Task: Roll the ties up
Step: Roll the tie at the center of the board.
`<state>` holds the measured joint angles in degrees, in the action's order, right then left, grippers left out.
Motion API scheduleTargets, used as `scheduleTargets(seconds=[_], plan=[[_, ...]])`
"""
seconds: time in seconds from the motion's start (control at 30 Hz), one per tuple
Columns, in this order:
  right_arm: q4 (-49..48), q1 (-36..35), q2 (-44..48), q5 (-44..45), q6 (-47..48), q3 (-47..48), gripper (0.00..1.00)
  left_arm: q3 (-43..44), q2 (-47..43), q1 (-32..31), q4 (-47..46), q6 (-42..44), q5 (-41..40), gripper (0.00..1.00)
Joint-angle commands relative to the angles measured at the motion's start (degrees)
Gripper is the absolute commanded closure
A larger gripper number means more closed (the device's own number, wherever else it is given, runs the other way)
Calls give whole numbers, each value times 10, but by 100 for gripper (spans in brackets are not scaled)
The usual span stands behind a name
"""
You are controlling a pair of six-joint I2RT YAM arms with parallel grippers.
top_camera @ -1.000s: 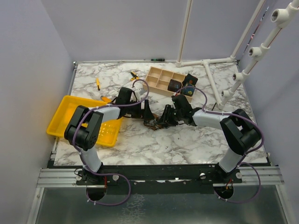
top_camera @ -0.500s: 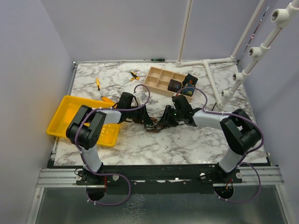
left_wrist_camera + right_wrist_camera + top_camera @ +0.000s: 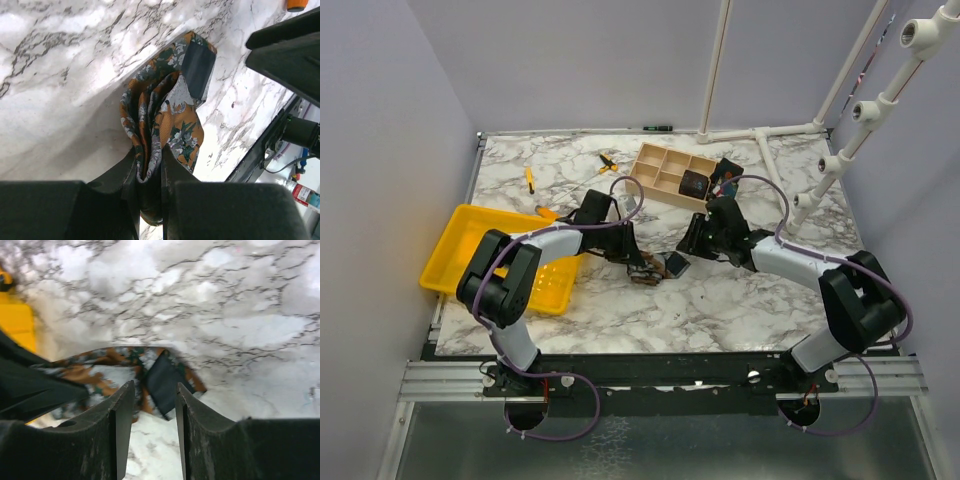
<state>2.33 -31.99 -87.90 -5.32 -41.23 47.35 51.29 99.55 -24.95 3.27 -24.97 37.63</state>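
Half-rolled, the orange floral tie (image 3: 167, 125) lay mid-way across the marble table (image 3: 740, 300), running 9 to 3 o'clock, its bunched end clamped by the left gripper (image 3: 149, 165), the right gripper (image 3: 155, 390) hanging at 2 o'clock, jaws parted and empty.

I inspected two matching arms mounted on the grey metal rail (image 3: 420, 380). The left arm (image 3: 555, 240) has pale grey link shells and black joint housings above the rail, and the right arm (image 3: 790, 262) has the same finish. A purple cable (image 3: 550, 438) follows each arm and loops below the rail. In the wrist views, the left gripper (image 3: 149, 160) and right gripper (image 3: 154, 387) have matte black, blocky fingers with flat inner faces.
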Motion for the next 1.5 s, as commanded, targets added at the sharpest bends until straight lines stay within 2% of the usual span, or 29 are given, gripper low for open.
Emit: scheduleTargets(seconds=[0.0,0.07,0.37,0.77,0.97,1.27,1.47], plan=[[25,8,-32,26,35,7,59,90,16,-30,173,48,-91,100],[16,7,-41,10,35,0,61,126,30,-46,237,59,-135,100],[-1,2,-34,-5,23,-63,64,254,90,-117,405,79,-348,100],[-18,0,27,-6,0,-152,65,399,157,-202,570,42,-622,100],[-34,-3,52,-18,-3,-187,65,456,196,-250,649,15,-718,100],[-28,-4,129,-20,-16,-254,65,567,281,-301,730,-21,-794,100],[-24,-3,156,-17,-23,-279,64,640,336,-327,752,-26,-800,73]])
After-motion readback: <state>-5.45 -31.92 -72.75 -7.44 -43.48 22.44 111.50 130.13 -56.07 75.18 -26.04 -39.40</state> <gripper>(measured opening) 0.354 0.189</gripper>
